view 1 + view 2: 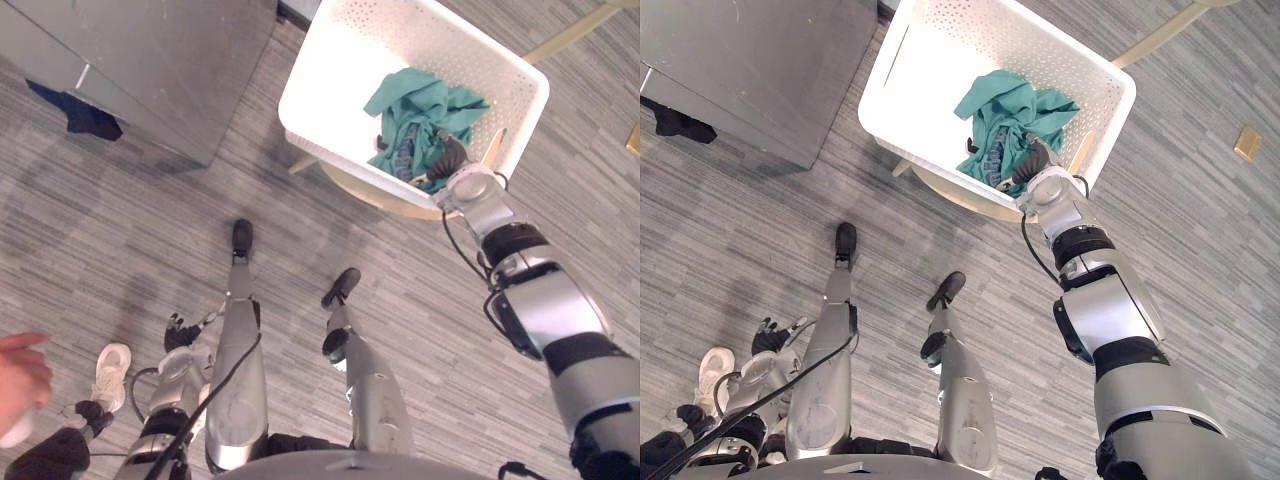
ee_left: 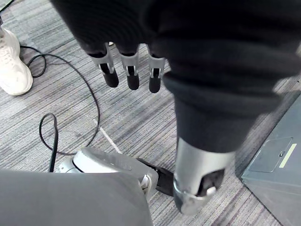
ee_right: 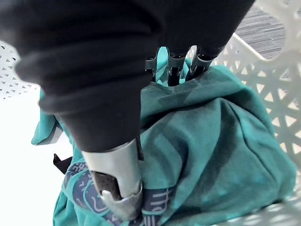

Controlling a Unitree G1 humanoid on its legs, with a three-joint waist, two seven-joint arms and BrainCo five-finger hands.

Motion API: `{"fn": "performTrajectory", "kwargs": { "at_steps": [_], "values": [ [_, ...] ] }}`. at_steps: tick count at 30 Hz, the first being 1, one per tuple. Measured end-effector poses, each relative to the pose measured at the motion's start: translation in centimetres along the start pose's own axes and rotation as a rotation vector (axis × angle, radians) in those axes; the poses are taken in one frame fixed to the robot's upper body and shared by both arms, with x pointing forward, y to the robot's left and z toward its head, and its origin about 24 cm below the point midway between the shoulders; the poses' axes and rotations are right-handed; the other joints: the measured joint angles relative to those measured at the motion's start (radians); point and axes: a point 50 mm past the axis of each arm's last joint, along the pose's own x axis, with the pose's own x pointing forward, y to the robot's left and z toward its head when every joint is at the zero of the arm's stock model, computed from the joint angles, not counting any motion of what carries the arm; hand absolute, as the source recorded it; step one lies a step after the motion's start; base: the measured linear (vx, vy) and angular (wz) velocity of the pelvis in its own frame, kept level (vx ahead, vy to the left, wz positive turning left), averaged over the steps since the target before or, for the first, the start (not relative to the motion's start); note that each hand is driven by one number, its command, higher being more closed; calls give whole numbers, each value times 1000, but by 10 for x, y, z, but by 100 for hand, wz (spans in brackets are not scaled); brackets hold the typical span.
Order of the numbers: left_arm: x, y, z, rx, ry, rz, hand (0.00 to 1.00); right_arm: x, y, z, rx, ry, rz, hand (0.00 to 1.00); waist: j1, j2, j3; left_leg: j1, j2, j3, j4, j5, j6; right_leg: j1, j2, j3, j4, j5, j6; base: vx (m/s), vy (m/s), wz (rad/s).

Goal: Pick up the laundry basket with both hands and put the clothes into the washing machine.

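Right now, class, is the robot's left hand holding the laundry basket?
No: the left hand hangs open above the carpet floor, fingers straight and touching nothing, well apart from the white laundry basket.

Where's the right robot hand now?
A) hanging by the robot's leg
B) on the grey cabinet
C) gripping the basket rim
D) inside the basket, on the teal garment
D: the right robot hand reaches down into the white laundry basket and rests against the teal garment.

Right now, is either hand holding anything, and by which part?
Left hand hangs open, holding nothing. Right hand is down among the teal clothes in the basket; it is open, not gripping anything.
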Motion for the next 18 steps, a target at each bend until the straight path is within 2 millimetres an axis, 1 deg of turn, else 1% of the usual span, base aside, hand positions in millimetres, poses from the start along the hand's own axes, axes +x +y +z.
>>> {"fn": "performTrajectory", "kwargs": {
  "at_steps": [4,6,8,10,12,13,15,16,18],
  "values": [
    [1,5,-3,-5,19,18,0,0,-2,0,-15,4,-6,0,-5,-13,-8,26,1,11,-36,21,-1,3,0,7,0,9,5,1,-9,-3],
    [2,8,-5,-9,27,27,0,1,-5,3,-20,-4,-17,0,-8,-20,-12,34,1,19,-36,21,-1,7,-1,14,-1,11,5,4,-17,-8],
    [2,10,-6,-7,34,34,0,2,-12,12,-15,-24,-34,0,-16,-21,-13,44,1,23,-36,21,-1,16,-1,17,-3,11,4,4,-24,-5],
    [2,12,-6,-2,37,39,0,4,-22,24,-12,-55,-60,0,-27,-22,-14,53,2,24,-37,21,-1,24,0,19,-7,11,4,0,0,0],
    [3,13,-6,-1,35,41,0,4,-28,30,-15,-70,-73,0,-30,-28,-17,53,3,26,-37,21,-1,24,0,21,-10,11,5,-1,-15,-2],
    [3,15,-5,-1,32,45,0,4,-32,36,-44,-88,-76,0,-32,-37,-23,54,4,28,-37,21,-1,25,0,23,-14,13,6,3,-30,-4],
    [3,16,-4,-1,30,47,0,3,-35,43,-70,-121,-74,0,-32,-44,-27,56,4,31,-37,21,-1,25,0,26,-15,14,8,10,-19,-3],
    [4,17,-4,0,29,48,0,2,-37,51,-90,-156,-67,0,-33,-47,-27,61,4,34,-37,21,-1,28,0,28,-15,17,9,17,-22,-7],
    [4,18,-3,-8,31,45,0,-1,-39,75,-143,-243,-49,0,-33,-60,-32,74,5,53,-37,19,-3,31,0,45,-18,26,14,20,-29,-15]
  ]
}}
